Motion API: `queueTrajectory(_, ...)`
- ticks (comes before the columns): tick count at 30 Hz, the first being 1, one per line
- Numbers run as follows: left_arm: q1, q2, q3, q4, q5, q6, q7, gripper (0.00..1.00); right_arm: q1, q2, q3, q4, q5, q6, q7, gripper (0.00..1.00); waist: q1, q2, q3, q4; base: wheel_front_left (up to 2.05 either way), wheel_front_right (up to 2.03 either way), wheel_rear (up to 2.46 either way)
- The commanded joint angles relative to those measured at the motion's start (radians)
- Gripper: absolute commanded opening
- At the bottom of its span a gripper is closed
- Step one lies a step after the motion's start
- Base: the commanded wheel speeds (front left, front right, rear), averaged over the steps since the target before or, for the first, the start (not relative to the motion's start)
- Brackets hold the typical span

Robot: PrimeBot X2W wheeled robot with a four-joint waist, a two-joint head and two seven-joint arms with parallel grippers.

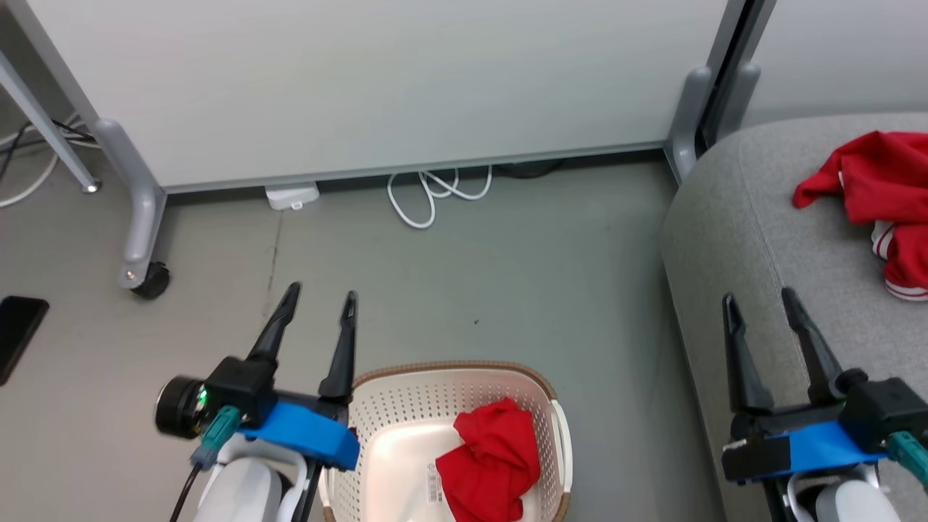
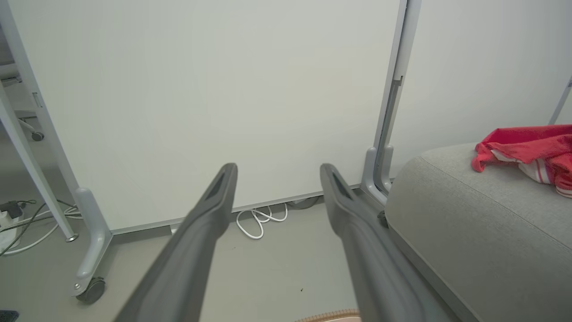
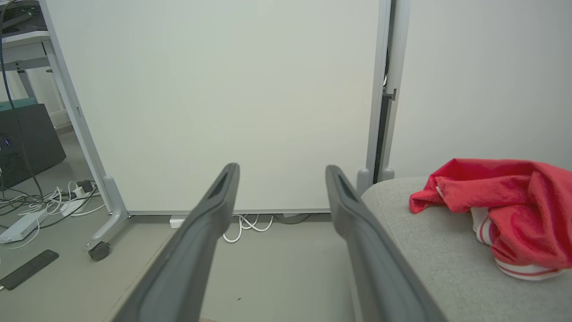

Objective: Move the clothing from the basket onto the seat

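Head view: our left gripper (image 1: pixel 322 291) and right gripper (image 1: pixel 757 294) hang spread and empty. One red garment (image 1: pixel 881 181) lies on the seat (image 1: pixel 761 239); the other garment (image 1: pixel 493 460) sits crumpled inside the basket (image 1: pixel 449 366). We risk pinching only a loose fold, which may slip, or dragging the light basket up.

Red clothing (image 3: pixel 505 201) lies on the seat (image 3: pixel 424 268).

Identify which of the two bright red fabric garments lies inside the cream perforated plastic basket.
The crumpled garment at the head view's bottom centre; the white-trimmed garment lies on the grey fabric sofa.
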Motion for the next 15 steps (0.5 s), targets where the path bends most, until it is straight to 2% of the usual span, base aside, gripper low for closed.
queueTrajectory(1,-0.038,0.016,-0.026,0.012,-0.011,-0.007,-0.005,1.0,-0.025,0.001,-0.002,-0.011,-0.006,0.001,-0.001,1.0,-0.0001,-0.0001,0.035,-0.013,0.0,0.0,0.0)
queueTrajectory(15,-0.329,0.112,-0.341,0.218,-0.126,-0.004,-0.004,1.0,-0.222,0.001,0.009,-0.074,-0.026,0.001,0.0,1.0,-0.0001,-0.0001,0.309,-0.113,0.0,0.0,0.0)
